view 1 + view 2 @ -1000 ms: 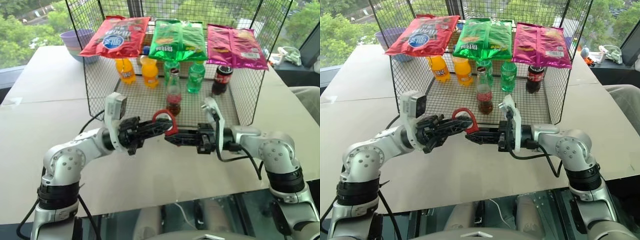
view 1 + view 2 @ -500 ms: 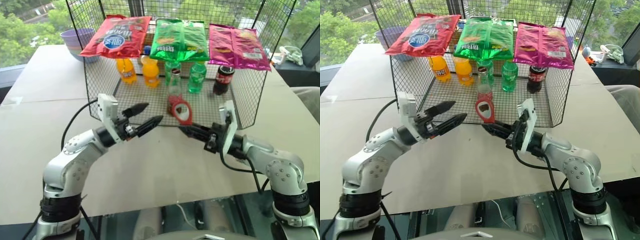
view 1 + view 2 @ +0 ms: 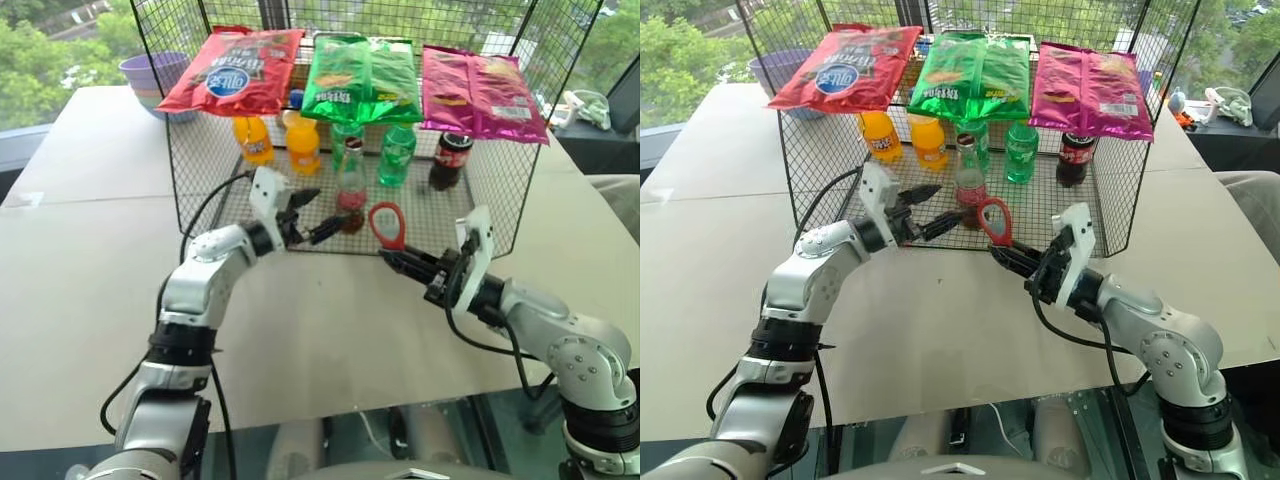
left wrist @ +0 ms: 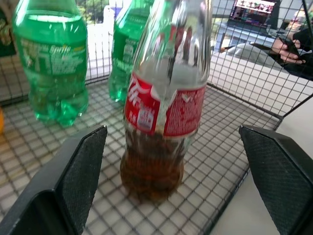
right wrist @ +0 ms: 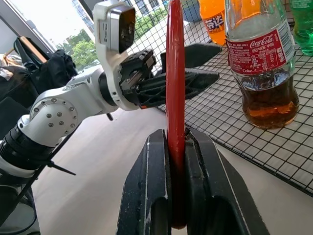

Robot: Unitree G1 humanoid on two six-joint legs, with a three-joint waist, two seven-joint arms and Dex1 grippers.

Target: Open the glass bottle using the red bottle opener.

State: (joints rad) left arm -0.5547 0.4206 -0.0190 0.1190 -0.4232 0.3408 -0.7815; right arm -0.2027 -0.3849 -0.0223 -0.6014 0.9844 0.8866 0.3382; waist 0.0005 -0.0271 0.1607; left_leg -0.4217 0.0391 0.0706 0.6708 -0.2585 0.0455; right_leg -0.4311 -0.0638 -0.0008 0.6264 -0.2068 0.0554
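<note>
The glass bottle [image 3: 350, 186] stands upright on the wire basket's floor, near its open front, with dark liquid in its lower part and a red label. My left gripper [image 3: 330, 208] is open just left of the bottle. In the left wrist view its fingers [image 4: 82, 166] stand wide on both sides of the bottle [image 4: 164, 103] without touching it. My right gripper [image 3: 390, 256] is shut on the handle of the red bottle opener [image 3: 388, 225], ring end up, to the right of the bottle. The right wrist view shows the opener [image 5: 175, 98] edge-on between the pads [image 5: 155, 191].
A wire basket [image 3: 200, 190] holds orange bottles [image 3: 300, 145], green bottles [image 3: 393, 155] and a dark cola bottle [image 3: 445, 160] behind the glass bottle. Three snack bags [image 3: 358, 78] lie on its top. A purple bowl [image 3: 150, 75] sits far left on the table.
My left gripper has let go of the opener's ring, opened wide and reached forward to the bottle. My right gripper drew the opener to the right and stood it upright.
</note>
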